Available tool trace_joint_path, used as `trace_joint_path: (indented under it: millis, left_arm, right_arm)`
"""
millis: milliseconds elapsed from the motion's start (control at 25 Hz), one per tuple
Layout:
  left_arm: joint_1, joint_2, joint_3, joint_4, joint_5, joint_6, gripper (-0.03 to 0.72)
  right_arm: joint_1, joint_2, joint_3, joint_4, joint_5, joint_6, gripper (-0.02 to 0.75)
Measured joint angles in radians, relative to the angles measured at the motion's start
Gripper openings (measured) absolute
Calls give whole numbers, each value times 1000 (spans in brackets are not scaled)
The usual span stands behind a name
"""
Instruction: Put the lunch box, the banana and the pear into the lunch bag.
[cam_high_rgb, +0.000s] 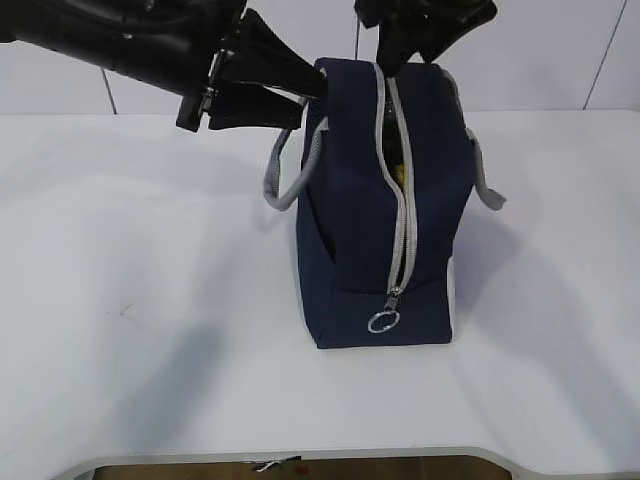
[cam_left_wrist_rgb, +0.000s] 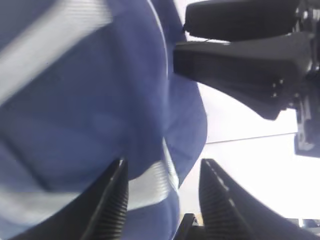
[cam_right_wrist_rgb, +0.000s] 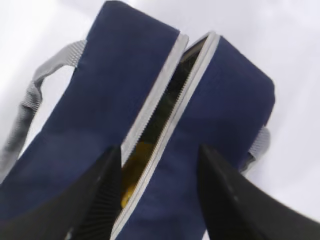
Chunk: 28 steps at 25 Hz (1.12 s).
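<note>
The navy lunch bag stands upright mid-table, its grey zipper parted along the top. The ring pull hangs low on the near face. Something yellow shows through the slit, also in the right wrist view; I cannot tell whether it is the banana or the pear. The lunch box is hidden. My left gripper is open at the bag's upper left corner, with bag fabric lying loose between its jaws. My right gripper is open just above the zipper slit, holding nothing.
The white table spreads to both sides of the bag. Two grey webbing handles hang off the bag's sides. The table's front edge runs along the bottom of the exterior view. A white wall stands behind.
</note>
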<state>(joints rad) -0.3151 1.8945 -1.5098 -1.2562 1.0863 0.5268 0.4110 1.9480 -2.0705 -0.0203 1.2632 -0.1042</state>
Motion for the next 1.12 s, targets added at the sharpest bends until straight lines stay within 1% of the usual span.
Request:
trace_joint_path:
  millis: [240, 280, 360, 400, 440, 520, 640, 720, 880, 960, 1040, 1120]
  left_arm:
    - [25, 0, -27, 2, 100, 2, 355]
    - [33, 0, -35, 12, 102, 2, 351]
    - [46, -6, -52, 64, 102, -3, 340]
    - [48, -14, -62, 103, 103, -22, 334]
    - [51, -27, -77, 169, 104, -47, 331]
    - [49, -55, -103, 347, 111, -122, 327]
    - [24, -111, -110, 580, 128, -211, 326]
    - [5, -151, -110, 671, 133, -246, 326]
    - [-37, -220, -110, 797, 143, -301, 325]
    - [-58, -246, -112, 847, 151, -323, 325]
    - [-74, -262, -112, 871, 153, -332, 323]
    - [-79, -271, -112, 876, 153, -339, 317]
  right_arm:
    - [0, -92, 2, -18, 0, 0, 410]
    - [0, -115, 7, -18, 0, 0, 410]
    - [0, -171, 35, -18, 0, 0, 411]
    - [0, -198, 58, -18, 0, 0, 411]
    - [0, -232, 87, -18, 0, 0, 411]
    - [0, -299, 150, -18, 0, 0, 410]
    - [0, -402, 240, -14, 0, 0, 410]
    - [0, -459, 273, -4, 2, 0, 410]
    - [0, -499, 280, 5, 4, 2, 410]
    - [0, -499, 285, 27, 4, 2, 410]
    - [0, -503, 313, 54, 4, -7, 410]
    - [0, -526, 376, 70, -6, -21, 410]
